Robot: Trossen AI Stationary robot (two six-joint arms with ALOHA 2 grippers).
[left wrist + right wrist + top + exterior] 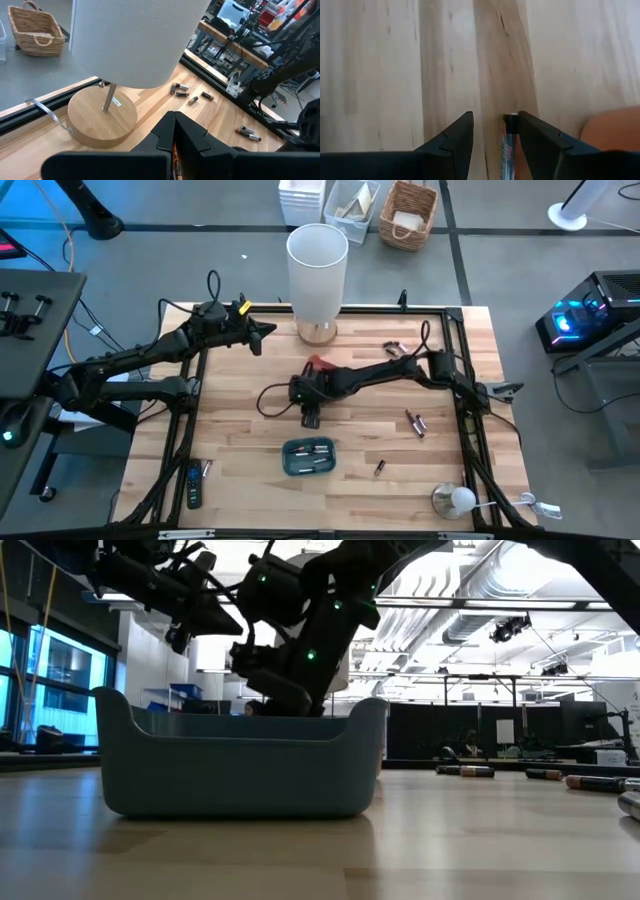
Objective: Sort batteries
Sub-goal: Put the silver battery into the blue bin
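My right gripper (310,420) reaches to the table's middle, just beyond a small teal tray (288,458) that holds a few batteries (312,452). In the right wrist view its fingers (495,116) stand open over bare wood. One battery (508,145) lies between them, close against one finger (535,132). In the low view this gripper (285,690) hangs behind the tray (240,775). Loose batteries lie on the wood (415,423) (379,467) (393,348). My left gripper (268,333) waits, shut, beside the lamp's base (102,120). My right gripper has a battery (508,145) lying along the inner side of one finger, with a clear gap to the other finger. I cannot tell whether that finger touches it. The fingers point down at the table.
A white-shaded lamp (318,270) on a round wooden base stands at the far edge. A black remote (194,485) lies near the left corner and a bulb-like object (455,500) near the right corner. Something orange (610,132) sits beside my right gripper. Black rails frame the table.
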